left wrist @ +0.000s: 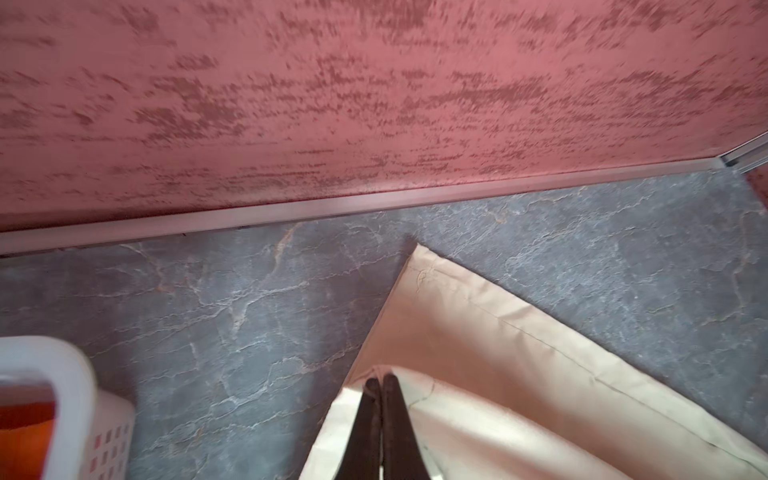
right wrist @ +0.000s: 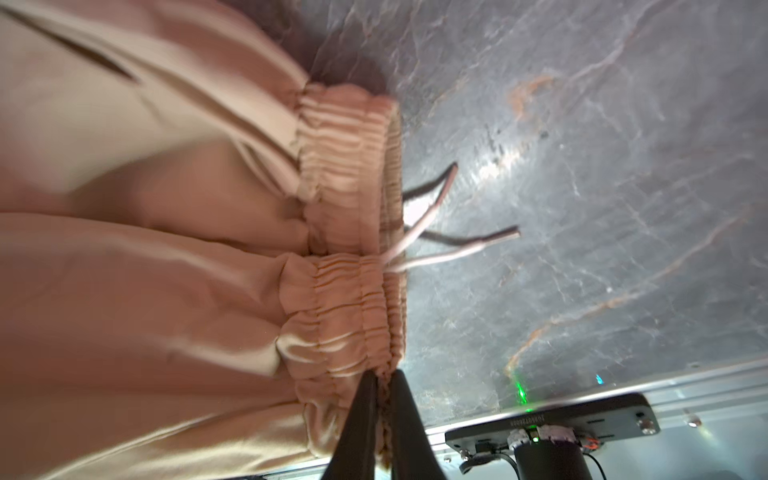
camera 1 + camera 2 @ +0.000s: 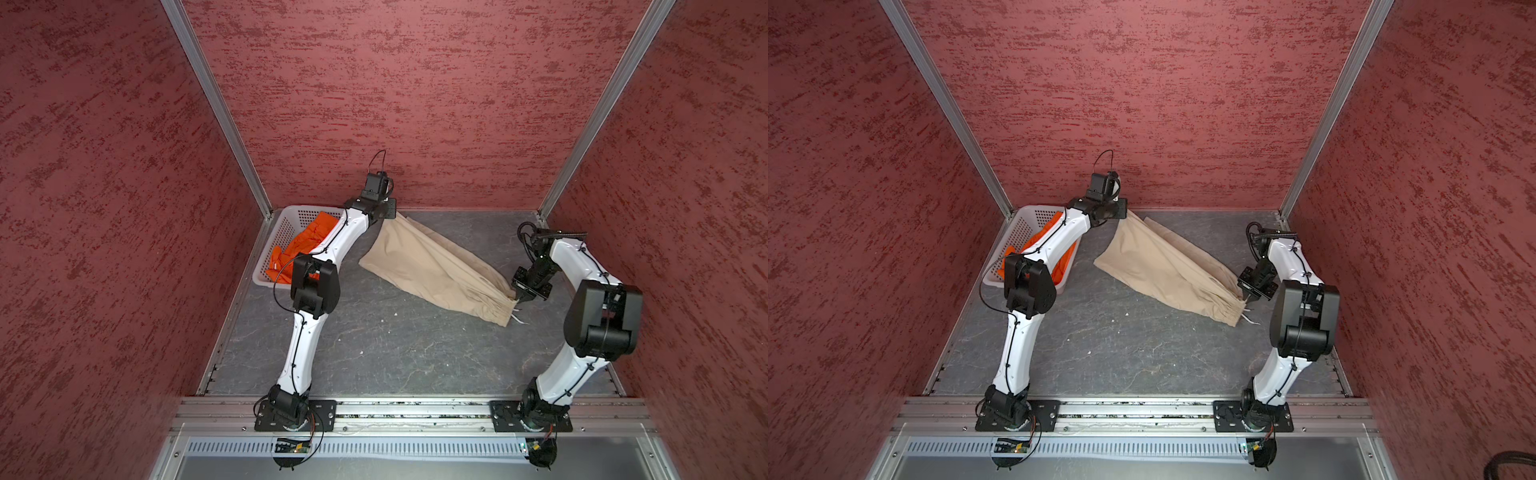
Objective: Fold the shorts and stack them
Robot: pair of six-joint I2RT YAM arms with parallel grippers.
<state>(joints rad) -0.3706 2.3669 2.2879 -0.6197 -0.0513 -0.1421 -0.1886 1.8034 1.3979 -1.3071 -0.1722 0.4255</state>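
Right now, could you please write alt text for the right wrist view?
The right gripper pinches the gathered waistband of the beige shorts, whose white drawstrings trail onto the grey marbled table.

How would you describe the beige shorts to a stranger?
On the grey table, right of the white basket, a cloth stretches between the left gripper and the right gripper. These are the beige shorts; the orange shorts lie inside the basket.

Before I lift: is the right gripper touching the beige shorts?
Touching. The right wrist view shows the right gripper closed on the beige shorts at the waistband, cloth pinched between its jaws.
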